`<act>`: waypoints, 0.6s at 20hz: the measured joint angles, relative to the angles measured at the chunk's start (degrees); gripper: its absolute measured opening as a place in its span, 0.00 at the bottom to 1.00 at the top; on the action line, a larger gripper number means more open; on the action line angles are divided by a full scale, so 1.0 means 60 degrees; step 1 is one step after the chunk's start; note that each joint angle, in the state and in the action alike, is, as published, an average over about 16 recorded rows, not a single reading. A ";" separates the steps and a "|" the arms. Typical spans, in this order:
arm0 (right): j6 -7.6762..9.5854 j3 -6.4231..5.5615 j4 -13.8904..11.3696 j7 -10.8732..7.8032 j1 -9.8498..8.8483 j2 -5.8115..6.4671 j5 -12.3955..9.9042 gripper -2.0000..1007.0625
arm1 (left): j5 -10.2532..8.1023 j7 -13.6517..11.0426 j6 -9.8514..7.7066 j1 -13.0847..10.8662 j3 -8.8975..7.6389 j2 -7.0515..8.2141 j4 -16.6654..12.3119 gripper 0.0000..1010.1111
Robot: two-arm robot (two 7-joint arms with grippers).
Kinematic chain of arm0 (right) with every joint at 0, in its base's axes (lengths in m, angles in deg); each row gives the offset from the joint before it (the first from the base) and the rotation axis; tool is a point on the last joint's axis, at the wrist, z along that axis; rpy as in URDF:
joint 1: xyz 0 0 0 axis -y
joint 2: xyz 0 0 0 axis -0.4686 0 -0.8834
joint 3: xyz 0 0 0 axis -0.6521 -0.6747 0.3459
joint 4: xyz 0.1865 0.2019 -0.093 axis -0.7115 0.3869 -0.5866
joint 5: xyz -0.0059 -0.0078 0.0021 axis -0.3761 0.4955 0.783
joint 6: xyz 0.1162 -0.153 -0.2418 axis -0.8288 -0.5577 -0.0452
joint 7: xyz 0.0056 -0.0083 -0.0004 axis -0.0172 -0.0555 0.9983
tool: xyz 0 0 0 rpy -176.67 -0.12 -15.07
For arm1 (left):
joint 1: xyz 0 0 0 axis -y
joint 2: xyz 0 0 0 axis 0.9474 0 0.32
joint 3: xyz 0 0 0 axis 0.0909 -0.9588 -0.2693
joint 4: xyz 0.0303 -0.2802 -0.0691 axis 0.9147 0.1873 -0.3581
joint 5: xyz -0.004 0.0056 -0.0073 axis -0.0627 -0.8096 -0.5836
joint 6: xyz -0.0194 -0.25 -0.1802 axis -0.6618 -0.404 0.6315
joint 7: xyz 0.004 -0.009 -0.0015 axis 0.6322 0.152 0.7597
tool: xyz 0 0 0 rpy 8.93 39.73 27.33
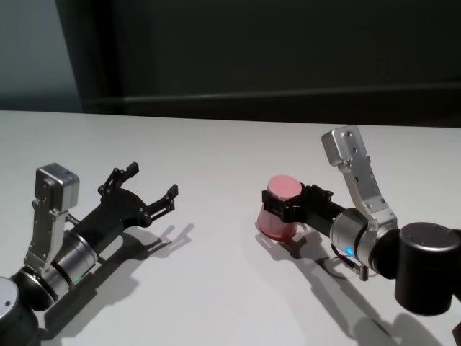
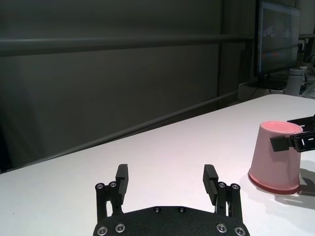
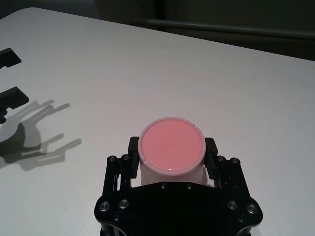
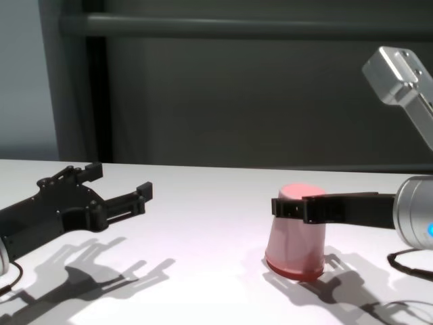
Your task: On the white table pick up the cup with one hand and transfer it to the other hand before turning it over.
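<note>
The pink cup (image 1: pixel 276 225) stands upside down on the white table (image 1: pixel 216 144), wide rim down and flat base up, right of centre. My right gripper (image 1: pixel 286 205) is opening around the cup just below its base, one finger on each side, as the right wrist view shows on the cup (image 3: pixel 170 142). The cup's rim rests on or just above the table (image 4: pixel 203 223), slightly tilted (image 4: pixel 294 247). My left gripper (image 1: pixel 151 180) is open and empty, low over the table to the left of the cup, pointing towards it (image 2: pixel 275 157).
A dark grey wall with a horizontal bar (image 4: pixel 237 26) runs behind the table's far edge. A monitor (image 2: pixel 278 37) and a white bottle (image 2: pixel 295 81) stand beyond the table's end, far from both arms.
</note>
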 joint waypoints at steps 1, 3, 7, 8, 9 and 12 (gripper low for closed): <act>0.0001 -0.0002 -0.0002 0.0000 -0.0001 -0.0001 0.0000 0.79 | 0.0000 0.0000 0.0000 0.0000 0.0000 0.0000 0.0000 0.99; -0.0002 -0.0003 -0.0005 0.0000 -0.0002 0.0000 -0.0002 0.81 | 0.0000 0.0000 0.0000 0.0000 0.0000 0.0000 0.0000 0.99; -0.0011 -0.0001 -0.0009 0.0001 -0.0001 0.0003 -0.0006 0.87 | 0.0000 0.0000 0.0000 0.0000 0.0000 0.0000 0.0000 0.99; -0.0013 0.0000 -0.0010 0.0001 -0.0001 0.0004 -0.0007 0.89 | 0.0000 0.0000 0.0000 0.0000 0.0000 0.0000 0.0000 0.99; -0.0016 0.0001 -0.0011 0.0002 -0.0001 0.0004 -0.0008 0.90 | 0.0000 0.0000 0.0000 0.0000 0.0000 0.0000 0.0000 0.99; -0.0021 0.0003 -0.0013 0.0003 0.0000 0.0006 -0.0011 0.95 | 0.0000 0.0000 0.0000 0.0000 0.0000 0.0000 0.0000 0.99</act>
